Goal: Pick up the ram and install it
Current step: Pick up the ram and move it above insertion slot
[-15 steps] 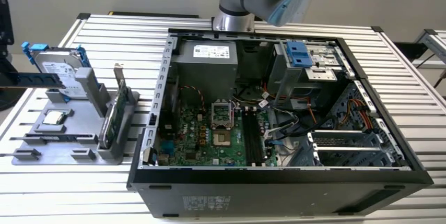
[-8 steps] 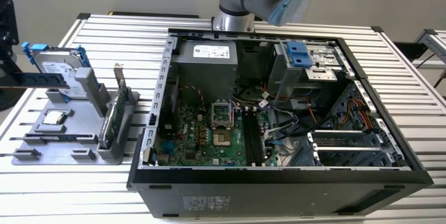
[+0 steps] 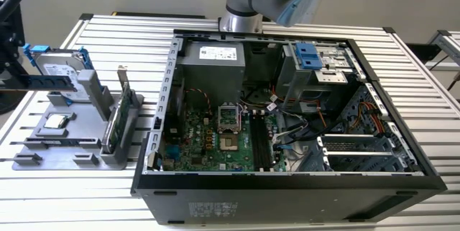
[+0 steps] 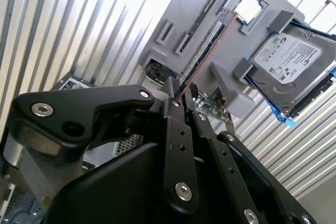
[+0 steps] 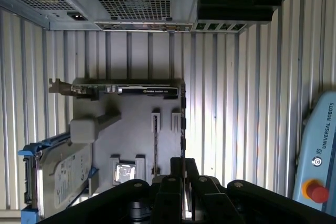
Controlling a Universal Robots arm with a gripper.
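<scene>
The ram [image 3: 51, 82] is a long dark stick that hangs level above the grey holder tray [image 3: 43, 156], in front of the hard drive, at the exterior view's left. My gripper [image 3: 20, 82] is shut on its outer end at that view's left edge. In the second wrist view the ram [image 4: 206, 48] runs out from between the black fingertips [image 4: 173, 100] over the tray [image 4: 178, 9]. The gripper [image 5: 184, 170] also shows in the first wrist view, over the tray's edge. The open computer case [image 3: 287, 181] lies in the middle, with the motherboard's long memory slots [image 3: 260, 140] inside.
On the tray stand a silver hard drive with blue rails [image 3: 61, 69], a green expansion card with a metal bracket [image 3: 120, 115] and a processor chip [image 3: 59, 121]. The arm's base [image 3: 241, 22] is behind the case. A red button [image 5: 317, 191] is off to one side.
</scene>
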